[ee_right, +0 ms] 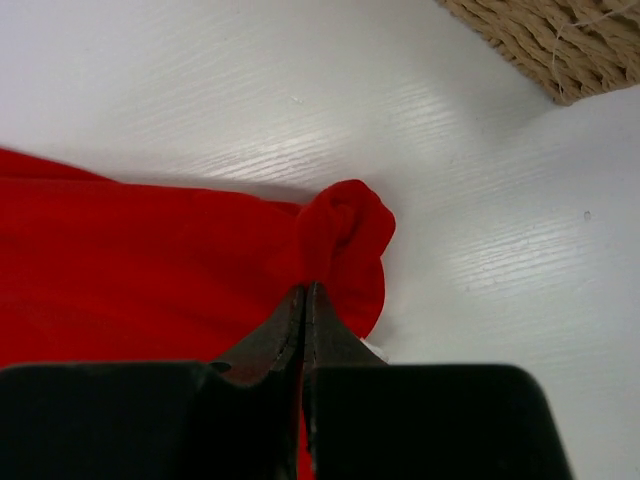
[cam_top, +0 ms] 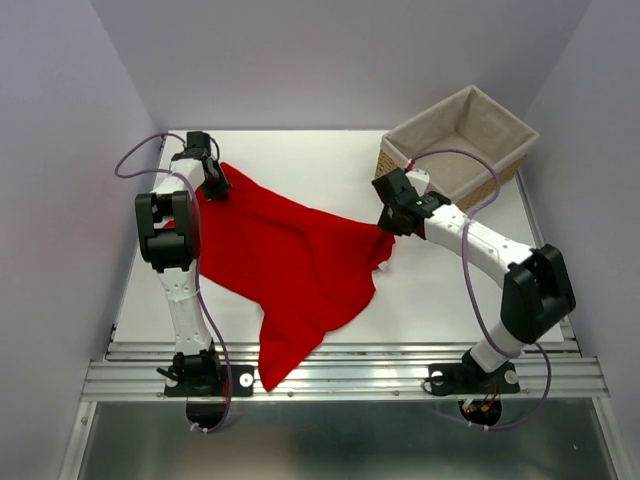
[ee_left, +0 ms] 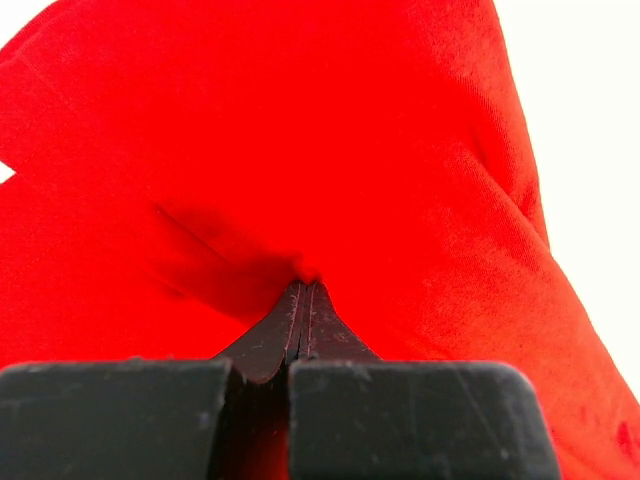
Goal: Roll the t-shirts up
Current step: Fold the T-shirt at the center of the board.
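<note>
The red t-shirt (cam_top: 290,265) is stretched across the white table between my two grippers, with a long part trailing toward the near edge. My left gripper (cam_top: 214,187) is shut on the shirt's far left corner; in the left wrist view the shut jaws pinch the red fabric (ee_left: 300,150). My right gripper (cam_top: 388,222) is shut on the shirt's right corner; in the right wrist view a bunched bit of red fabric (ee_right: 345,225) pokes out past the shut fingertips (ee_right: 304,295).
A beige-lined wicker basket (cam_top: 460,140) stands at the far right, just behind my right gripper; its wicker corner shows in the right wrist view (ee_right: 560,40). A metal rail (cam_top: 340,375) runs along the table's near edge under the shirt's trailing end.
</note>
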`<state>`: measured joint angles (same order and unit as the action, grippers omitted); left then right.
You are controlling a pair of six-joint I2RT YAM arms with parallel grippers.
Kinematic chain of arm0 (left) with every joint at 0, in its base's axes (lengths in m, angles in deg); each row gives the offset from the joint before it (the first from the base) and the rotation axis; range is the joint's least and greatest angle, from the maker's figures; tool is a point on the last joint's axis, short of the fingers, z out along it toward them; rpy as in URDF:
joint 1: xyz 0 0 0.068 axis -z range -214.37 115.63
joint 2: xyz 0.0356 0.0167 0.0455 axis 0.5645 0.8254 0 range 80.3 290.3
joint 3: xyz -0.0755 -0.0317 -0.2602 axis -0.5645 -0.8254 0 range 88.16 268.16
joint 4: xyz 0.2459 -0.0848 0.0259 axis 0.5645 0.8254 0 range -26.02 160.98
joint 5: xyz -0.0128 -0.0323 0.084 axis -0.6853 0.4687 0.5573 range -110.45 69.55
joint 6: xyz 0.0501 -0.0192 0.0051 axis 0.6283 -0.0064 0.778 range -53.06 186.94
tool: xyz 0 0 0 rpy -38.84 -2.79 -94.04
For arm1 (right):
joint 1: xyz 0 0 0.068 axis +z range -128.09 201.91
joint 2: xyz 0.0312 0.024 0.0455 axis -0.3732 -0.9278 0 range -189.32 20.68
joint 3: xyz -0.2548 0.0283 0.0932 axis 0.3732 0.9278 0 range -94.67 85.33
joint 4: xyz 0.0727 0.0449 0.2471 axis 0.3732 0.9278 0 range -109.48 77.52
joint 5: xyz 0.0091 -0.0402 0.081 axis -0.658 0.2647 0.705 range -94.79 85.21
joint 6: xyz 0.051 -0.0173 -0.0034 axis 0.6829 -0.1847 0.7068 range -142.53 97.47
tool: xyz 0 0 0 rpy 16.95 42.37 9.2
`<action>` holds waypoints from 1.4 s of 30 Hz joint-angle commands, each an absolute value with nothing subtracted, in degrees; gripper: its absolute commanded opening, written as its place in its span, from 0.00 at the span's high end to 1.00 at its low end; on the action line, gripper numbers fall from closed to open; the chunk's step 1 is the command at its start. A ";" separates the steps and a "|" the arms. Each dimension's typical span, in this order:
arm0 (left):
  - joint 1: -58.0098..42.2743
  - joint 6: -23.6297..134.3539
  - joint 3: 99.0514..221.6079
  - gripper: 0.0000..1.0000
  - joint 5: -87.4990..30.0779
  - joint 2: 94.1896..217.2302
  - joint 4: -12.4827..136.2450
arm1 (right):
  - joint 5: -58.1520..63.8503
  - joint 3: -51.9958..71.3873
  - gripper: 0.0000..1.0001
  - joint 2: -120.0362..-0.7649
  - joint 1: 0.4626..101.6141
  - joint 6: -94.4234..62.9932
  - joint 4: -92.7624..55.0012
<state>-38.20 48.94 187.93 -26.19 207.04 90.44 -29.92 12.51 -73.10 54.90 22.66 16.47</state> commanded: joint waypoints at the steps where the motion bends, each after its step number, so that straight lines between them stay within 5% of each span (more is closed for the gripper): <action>1: -38.41 49.80 188.36 1.00 -26.07 206.51 90.35 | -32.04 15.63 0.99 -67.22 55.40 24.84 12.87; 12: -38.41 49.89 189.06 1.00 -26.25 207.22 90.44 | -34.58 17.47 0.99 -60.62 57.76 28.27 14.45; 22: -38.41 49.89 191.08 1.00 -25.99 208.01 91.58 | -39.60 31.27 0.99 -64.13 60.67 38.45 10.94; 24: -38.41 49.98 191.08 1.00 -25.64 207.92 91.67 | -38.37 32.50 0.87 -65.18 61.28 39.08 11.02; 25: -38.41 49.98 191.08 1.00 -25.55 207.92 91.67 | -37.93 33.55 0.73 -64.84 61.29 39.26 11.02; 28: -38.50 49.98 190.99 1.00 -25.46 207.66 91.76 | -39.32 34.79 0.57 -61.17 61.29 39.52 11.11; 34: -38.50 49.80 190.64 1.00 -25.37 207.13 91.85 | -39.16 31.28 0.57 -59.47 59.01 33.21 11.20; 42: -38.50 50.07 189.32 1.00 -24.67 205.02 91.67 | -23.64 34.34 0.59 -59.47 56.72 32.05 5.32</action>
